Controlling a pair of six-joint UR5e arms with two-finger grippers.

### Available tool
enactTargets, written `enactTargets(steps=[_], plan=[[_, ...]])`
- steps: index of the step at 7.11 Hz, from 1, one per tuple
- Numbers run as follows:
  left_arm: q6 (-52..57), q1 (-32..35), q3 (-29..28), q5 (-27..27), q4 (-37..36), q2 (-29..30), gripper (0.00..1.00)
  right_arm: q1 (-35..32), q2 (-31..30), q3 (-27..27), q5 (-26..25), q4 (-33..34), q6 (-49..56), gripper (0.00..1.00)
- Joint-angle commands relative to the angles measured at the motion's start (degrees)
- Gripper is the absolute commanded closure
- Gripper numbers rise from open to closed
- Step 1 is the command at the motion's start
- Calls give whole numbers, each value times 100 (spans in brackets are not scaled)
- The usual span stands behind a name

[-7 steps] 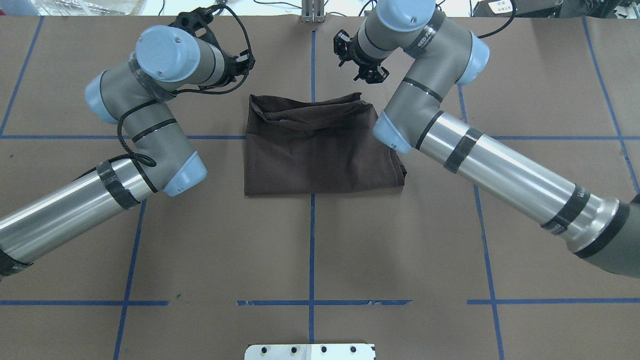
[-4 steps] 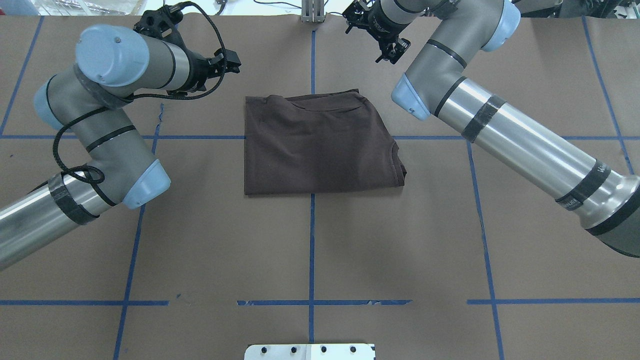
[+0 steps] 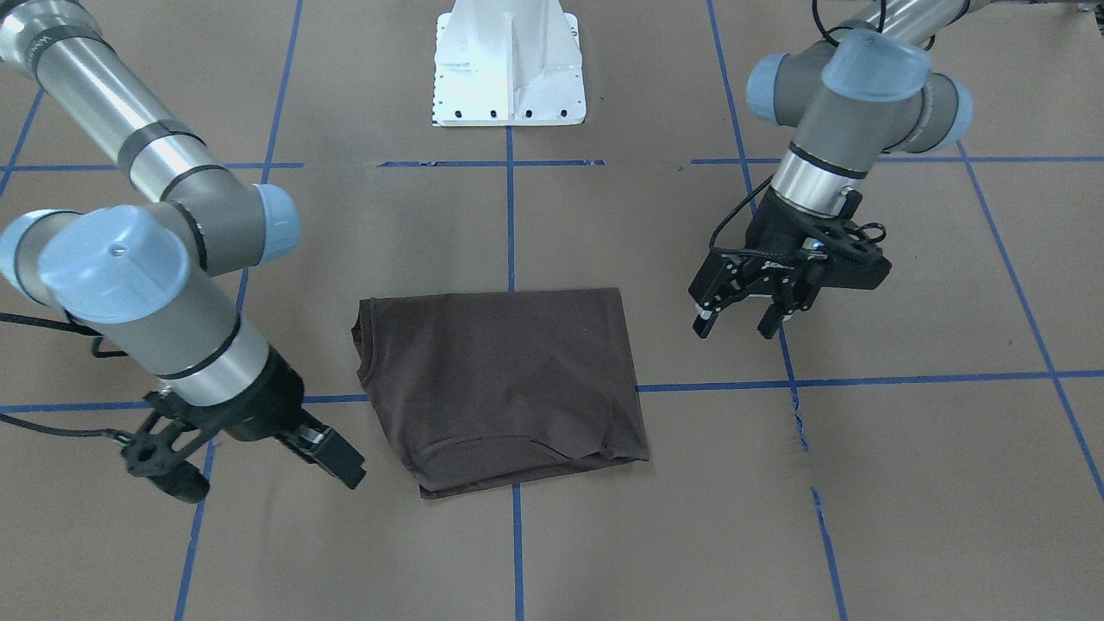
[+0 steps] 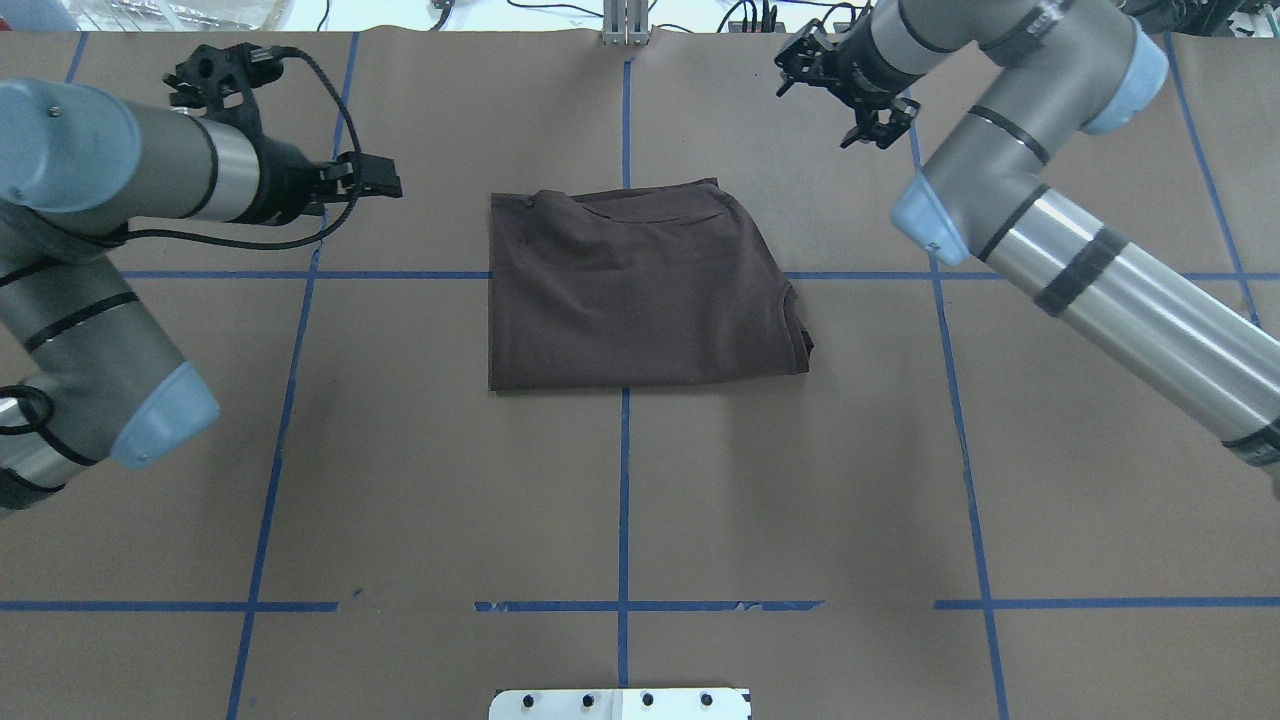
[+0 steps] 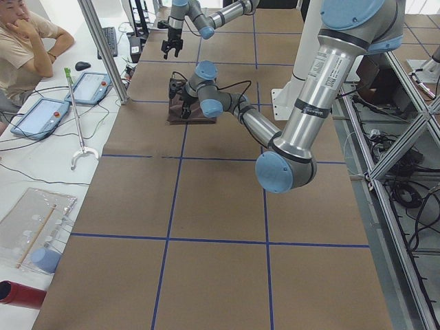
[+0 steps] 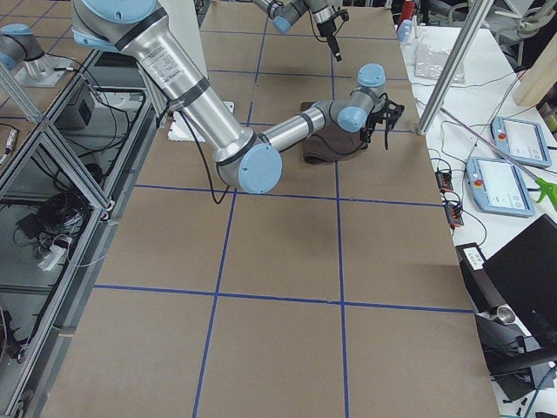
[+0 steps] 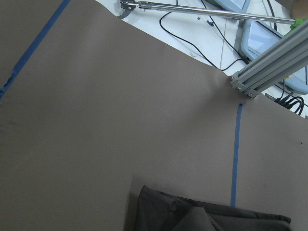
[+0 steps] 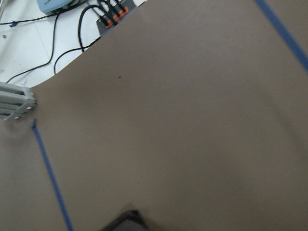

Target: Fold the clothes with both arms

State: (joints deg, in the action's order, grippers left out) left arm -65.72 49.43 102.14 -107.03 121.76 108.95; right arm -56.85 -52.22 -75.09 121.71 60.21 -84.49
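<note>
Starting at the left tool (image 3: 733,326): spread wide, nothing in it, pointing down over bare counter (image 4: 450,480). Pretty much the same for the right tool (image 4: 838,95). Looks spread open and empty from overhead, though harder to read at that angle. No cloth touching either one.

Moving out from there: T-shirt (image 3: 500,379) lying flat between the two tools, with a strip of bare brown paper separating it from each. Folded into a chunky rectangle, dark grey-brown. Sits a bit closer to the robot than the right tool, which hangs off one of its far corners; the left tool hangs off its side. Sleeve opening showing along the edge on the right tool's side, plus a loose curved crease near the far edge. Only a dark corner of it peeking into the bottom of each wrist view.

Further out: blue tape lines (image 4: 623,480) gridding the paper under and around everything. White pedestal base (image 3: 509,69) back on the robot's side, well apart from both tools and the shirt.
</note>
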Motion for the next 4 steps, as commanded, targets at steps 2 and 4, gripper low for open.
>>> enactTargets(steps=[2,4], plan=[[3301,1861,-122,-1238,-81,-1014,0,-1210,-1236,-339,519,356,3365,0],[4536,3067,-937,-2230,-152,-1025,0,-1853,-1308,-732,660,2108,5748,0]])
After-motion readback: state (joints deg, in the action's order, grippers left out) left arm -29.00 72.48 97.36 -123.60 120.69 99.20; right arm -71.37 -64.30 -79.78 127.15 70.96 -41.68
